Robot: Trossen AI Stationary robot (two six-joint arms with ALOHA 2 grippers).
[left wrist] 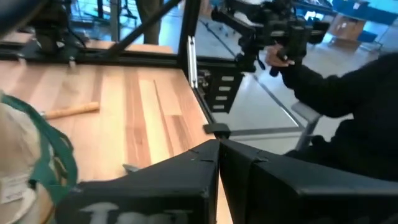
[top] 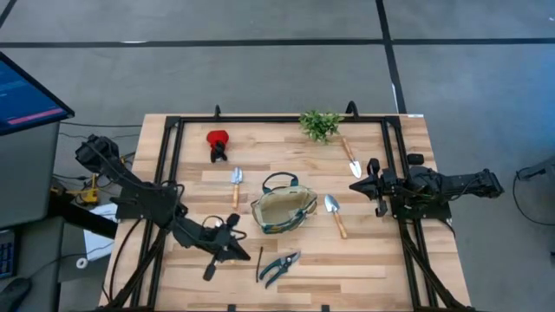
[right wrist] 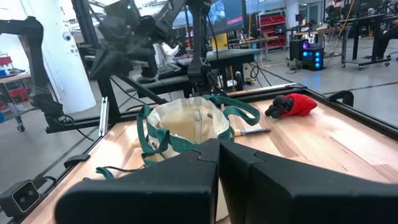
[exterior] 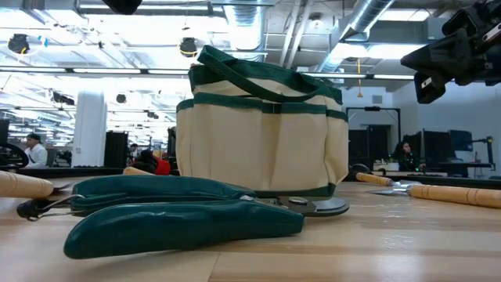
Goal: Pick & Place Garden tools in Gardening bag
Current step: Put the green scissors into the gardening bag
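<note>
No legible text, labels, brands or numbers noted on any object, tool, bag, screen or arm.

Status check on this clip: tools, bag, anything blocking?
Both tools shut, empty: left tool near shears, right tool at table's right edge. Bag upright, open, mid-table. Trowels outside the bag. Nothing blocking.

Bag (top: 284,211) mouth open; trowels (top: 335,214) flank it.

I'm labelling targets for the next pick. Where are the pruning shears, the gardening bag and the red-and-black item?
pruning shears (top: 279,266): high view, near the pivot where the handles meet.
gardening bag (top: 284,211): high view, inside the open mouth.
red-and-black item (top: 218,139): high view, on its red body.
</note>
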